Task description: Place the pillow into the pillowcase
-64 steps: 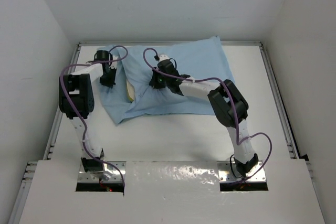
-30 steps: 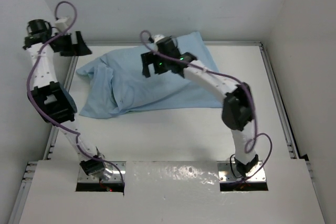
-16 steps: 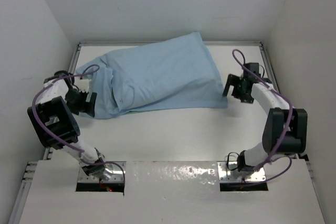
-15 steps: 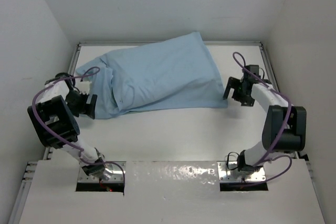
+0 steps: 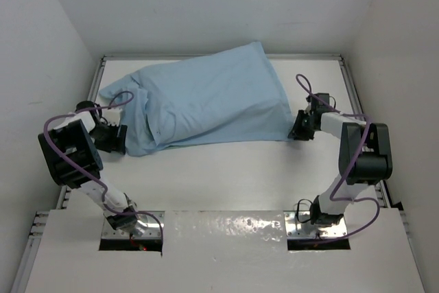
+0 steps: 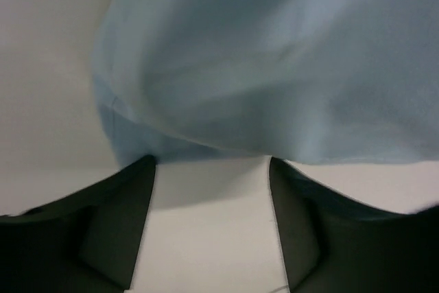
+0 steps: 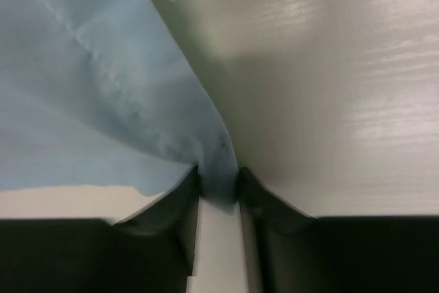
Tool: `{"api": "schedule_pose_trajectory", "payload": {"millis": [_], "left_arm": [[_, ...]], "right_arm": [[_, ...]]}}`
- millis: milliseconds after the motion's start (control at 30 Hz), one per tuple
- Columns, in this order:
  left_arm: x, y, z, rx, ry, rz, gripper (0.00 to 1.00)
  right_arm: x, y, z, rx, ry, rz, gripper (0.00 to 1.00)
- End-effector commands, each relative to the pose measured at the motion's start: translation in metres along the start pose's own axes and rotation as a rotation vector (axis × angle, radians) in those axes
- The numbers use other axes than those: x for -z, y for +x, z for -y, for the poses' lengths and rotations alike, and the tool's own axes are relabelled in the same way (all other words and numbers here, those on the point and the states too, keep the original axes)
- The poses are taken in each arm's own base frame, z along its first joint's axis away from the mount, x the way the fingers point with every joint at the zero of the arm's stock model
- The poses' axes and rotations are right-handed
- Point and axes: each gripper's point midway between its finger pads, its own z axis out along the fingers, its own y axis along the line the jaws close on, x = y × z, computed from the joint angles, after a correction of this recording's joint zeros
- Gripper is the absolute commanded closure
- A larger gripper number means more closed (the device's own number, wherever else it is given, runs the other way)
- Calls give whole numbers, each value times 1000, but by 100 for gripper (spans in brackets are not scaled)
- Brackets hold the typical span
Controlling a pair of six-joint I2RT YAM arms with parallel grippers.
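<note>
I see white links and blocky black joints on my left arm (image 5: 68, 157) and right arm (image 5: 362, 152), a purple cable (image 5: 299, 81) looping along each, black fingers (image 6: 103, 238), shiny metal base plates (image 5: 339, 229).

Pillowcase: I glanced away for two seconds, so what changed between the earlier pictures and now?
Both arms left the pillowcase top and swung to its ends. The right gripper closed on its near right corner; the left gripper, open, reached the left end. The pillow no longer shows. Blue side stays up.

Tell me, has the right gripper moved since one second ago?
Yes. The right gripper went rightward, toward the table's right rail, and now pinches the pillowcase corner.
</note>
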Motion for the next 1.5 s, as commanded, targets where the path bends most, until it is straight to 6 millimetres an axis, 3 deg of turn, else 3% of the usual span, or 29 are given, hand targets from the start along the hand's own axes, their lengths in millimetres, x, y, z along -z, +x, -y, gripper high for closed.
{"api": "schedule_pose_trajectory", "payload": {"millis": [0,33,100,167,233,300,333,367,433,467,500,533,600,633,700,733,800,833,867,900,933,1000,1033,1133,1167,1233,1267,1333,1467], "left_arm": [[-11,5,24,3,134,20,45],[-11,1,26,7,146,33,65],[-7,-12,29,23,175,74,100],[3,-26,32,46,199,124,100],[29,-49,36,45,235,194,100],[81,-86,28,2,197,336,100],[109,-95,36,-14,221,383,100],[155,-123,23,-51,172,482,100],[205,-139,25,-48,188,556,100],[259,-160,13,-77,110,671,100],[285,-166,12,-56,90,719,100],[337,-177,10,-103,-2,825,100],[387,-183,16,-129,-91,923,100],[425,-186,25,-178,-164,999,100],[455,-184,32,-224,-248,1058,100],[456,-182,33,-239,-256,1055,100],[413,-175,42,-327,-198,931,99],[354,-165,45,-318,-98,781,94],[315,-147,60,-391,-44,653,85],[278,-141,93,-476,65,579,75],[212,-105,112,-478,223,424,57],[173,-82,155,-657,374,373,45],[147,-66,166,-650,421,310,43],[110,-65,191,-787,324,241,35],[100,-49,212,-883,326,207,31],[101,-48,216,-989,218,256,26],[99,-39,226,-1054,224,259,23],[83,0,228,-1153,240,222,1],[68,28,235,-1320,193,240,0]], "right_arm": [[0,-5,-17,-28,-91,27,82],[3,-5,-20,-27,-105,30,95],[9,-8,-24,-27,-119,44,100],[23,-17,-31,-15,-139,84,100],[50,-36,-49,4,-196,154,100],[83,-60,-68,22,-244,231,100],[114,-77,-81,33,-281,318,100],[145,-101,-93,52,-306,407,100],[204,-128,-111,90,-346,558,100],[248,-149,-126,120,-372,647,100],[271,-157,-131,147,-377,690,100],[319,-170,-145,181,-395,771,100],[369,-180,-155,224,-398,876,100],[417,-186,-162,243,-397,984,100],[458,-189,-164,271,-370,1090,100],[483,-188,-165,277,-365,1142,100],[483,-190,-165,249,-372,1151,100],[474,-189,-168,237,-406,1130,100],[463,-178,-180,215,-513,1070,100],[449,-174,-185,199,-567,1032,100],[411,-172,-182,165,-596,969,100],[380,-163,-178,112,-620,902,100],[350,-158,-169,89,-598,860,100],[318,-148,-151,78,-527,834,100],[314,-146,-147,94,-503,833,100],[300,-139,-139,94,-466,796,100],[297,-136,-138,97,-461,785,100],[285,-127,-132,96,-448,753,100],[282,-120,-126,98,-425,754,100]]}}
